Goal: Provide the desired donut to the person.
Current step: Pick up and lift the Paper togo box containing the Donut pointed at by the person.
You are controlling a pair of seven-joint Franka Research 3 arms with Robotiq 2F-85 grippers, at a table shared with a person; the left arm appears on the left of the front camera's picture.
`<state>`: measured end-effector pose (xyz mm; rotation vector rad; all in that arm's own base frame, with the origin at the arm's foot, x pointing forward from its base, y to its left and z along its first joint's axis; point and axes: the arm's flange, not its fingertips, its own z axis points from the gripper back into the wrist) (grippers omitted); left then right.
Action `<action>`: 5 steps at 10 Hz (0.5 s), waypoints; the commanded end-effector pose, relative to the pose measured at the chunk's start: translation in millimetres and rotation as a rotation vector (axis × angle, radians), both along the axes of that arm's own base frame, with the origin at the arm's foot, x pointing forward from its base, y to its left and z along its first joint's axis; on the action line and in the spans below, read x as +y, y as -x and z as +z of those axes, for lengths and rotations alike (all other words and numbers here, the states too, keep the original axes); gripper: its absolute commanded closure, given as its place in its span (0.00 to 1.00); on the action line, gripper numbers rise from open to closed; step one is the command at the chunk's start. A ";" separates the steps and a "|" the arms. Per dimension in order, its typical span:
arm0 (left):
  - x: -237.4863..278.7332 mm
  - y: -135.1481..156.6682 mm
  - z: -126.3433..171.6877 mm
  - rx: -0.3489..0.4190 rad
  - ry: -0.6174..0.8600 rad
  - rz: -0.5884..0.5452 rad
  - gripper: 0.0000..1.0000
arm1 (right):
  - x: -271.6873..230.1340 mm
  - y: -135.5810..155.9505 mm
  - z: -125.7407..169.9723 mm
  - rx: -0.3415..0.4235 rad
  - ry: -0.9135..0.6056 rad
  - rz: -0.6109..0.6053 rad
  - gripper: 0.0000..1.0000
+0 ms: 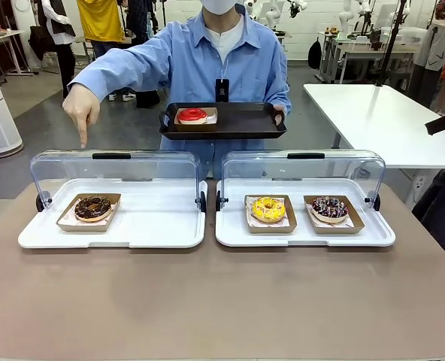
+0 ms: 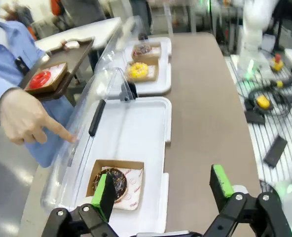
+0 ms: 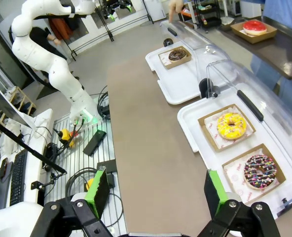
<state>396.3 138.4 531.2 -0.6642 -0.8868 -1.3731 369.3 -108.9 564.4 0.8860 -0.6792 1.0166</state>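
Green-padded left fingers (image 2: pixel 105 195) and right fingers (image 3: pixel 97 190) gape wide, empty.

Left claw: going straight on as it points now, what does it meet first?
Likely the white tray, near its rim beside the chocolate donut; nothing stands between. Depth is unclear, so it may land on the table just off that rim.

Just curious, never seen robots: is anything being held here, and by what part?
The left gripper and right gripper are open, empty. The person's hand holds the tray by its end.
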 end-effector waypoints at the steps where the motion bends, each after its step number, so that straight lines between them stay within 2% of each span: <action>1: -36.8 6.9 19.8 -0.057 -0.276 -0.061 0.00 | 1.3 -0.4 0.2 -0.011 -0.017 0.012 0.00; 3: -79.1 8.7 15.8 -0.080 -0.610 -0.139 0.00 | 1.3 -0.4 0.2 -0.011 -0.017 0.012 0.00; 5: -113.3 3.4 -6.2 -0.104 -0.806 -0.180 0.00 | 1.3 -0.4 0.2 -0.011 -0.017 0.012 0.00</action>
